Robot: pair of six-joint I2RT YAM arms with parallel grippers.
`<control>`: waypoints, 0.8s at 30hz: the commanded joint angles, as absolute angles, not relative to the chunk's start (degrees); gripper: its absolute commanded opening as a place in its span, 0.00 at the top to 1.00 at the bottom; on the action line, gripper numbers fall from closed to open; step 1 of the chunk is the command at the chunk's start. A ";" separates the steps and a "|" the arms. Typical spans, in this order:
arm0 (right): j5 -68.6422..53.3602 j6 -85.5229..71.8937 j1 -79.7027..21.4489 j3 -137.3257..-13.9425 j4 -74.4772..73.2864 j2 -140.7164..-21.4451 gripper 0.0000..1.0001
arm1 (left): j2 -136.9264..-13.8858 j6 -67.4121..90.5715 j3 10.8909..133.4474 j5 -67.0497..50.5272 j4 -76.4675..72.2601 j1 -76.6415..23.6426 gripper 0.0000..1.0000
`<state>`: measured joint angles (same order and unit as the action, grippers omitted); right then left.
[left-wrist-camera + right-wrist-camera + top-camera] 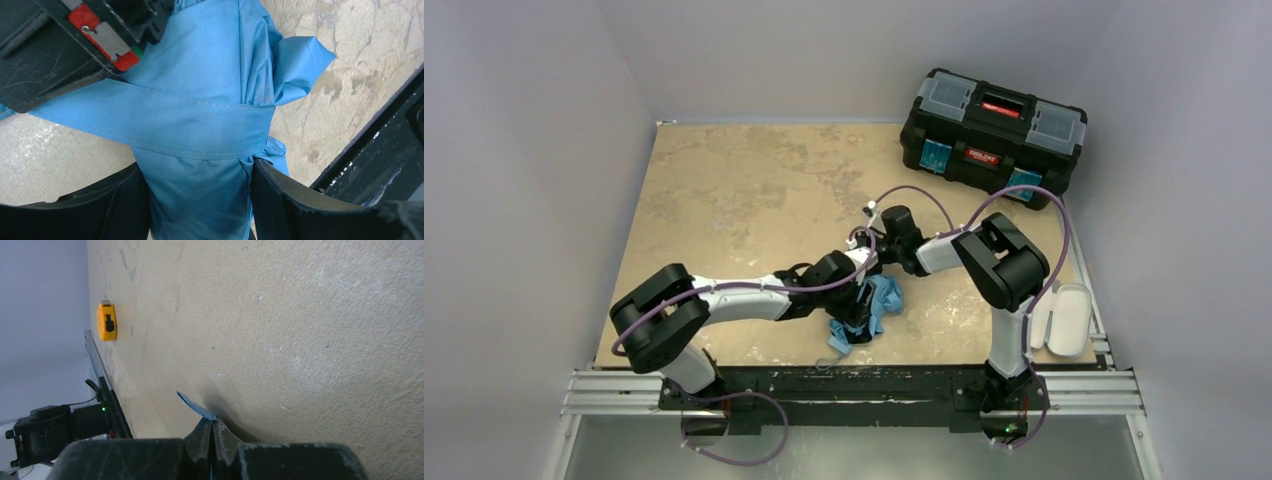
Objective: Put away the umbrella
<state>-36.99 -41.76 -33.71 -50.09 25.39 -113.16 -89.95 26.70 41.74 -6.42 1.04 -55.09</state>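
Both flanks of bundled umbrella (200, 100) being closed on by left hand (200, 205) near tabletop's (744, 190) near edge. Strap (192, 406) tip pinched in clenched right hand (212, 440).

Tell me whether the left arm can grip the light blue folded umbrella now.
Likely yes: the light blue fabric umbrella sits between the jaws of the left gripper, with nothing blocking.

Smooth blue cloth umbrella (200, 115), mottled matt tabletop (300, 315), seemingly plastic orange tape measure (106, 321)
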 commanded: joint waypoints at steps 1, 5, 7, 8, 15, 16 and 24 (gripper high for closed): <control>-32.23 -39.23 -33.95 -52.99 23.29 -114.16 1.00 | -94.25 29.90 37.64 -4.53 6.71 -59.33 0.40; -31.70 -38.98 -34.01 -53.91 22.38 -114.21 1.00 | -94.78 30.90 36.82 -2.78 5.78 -60.73 0.62; -31.37 -39.01 -33.98 -54.13 22.08 -113.98 1.00 | -95.60 31.20 37.40 -1.17 6.72 -61.27 0.83; -31.27 -38.98 -33.99 -54.26 21.92 -113.78 1.00 | -95.82 31.17 37.96 -0.44 7.49 -61.71 0.94; -31.61 -38.76 -33.97 -57.69 18.28 -110.75 1.00 | -95.33 29.70 48.56 15.88 23.26 -65.24 1.00; -31.77 -38.76 -33.99 -58.70 17.25 -110.20 1.00 | -95.43 29.08 50.50 18.99 25.85 -65.98 1.00; -32.80 -40.75 -34.00 -70.43 11.87 -109.48 1.00 | -95.68 26.39 58.44 41.27 36.54 -69.42 1.00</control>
<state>-36.91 -40.69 -34.15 -63.46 11.00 -111.98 -94.76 29.50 55.64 28.80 24.97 -68.03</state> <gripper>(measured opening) 0.001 0.289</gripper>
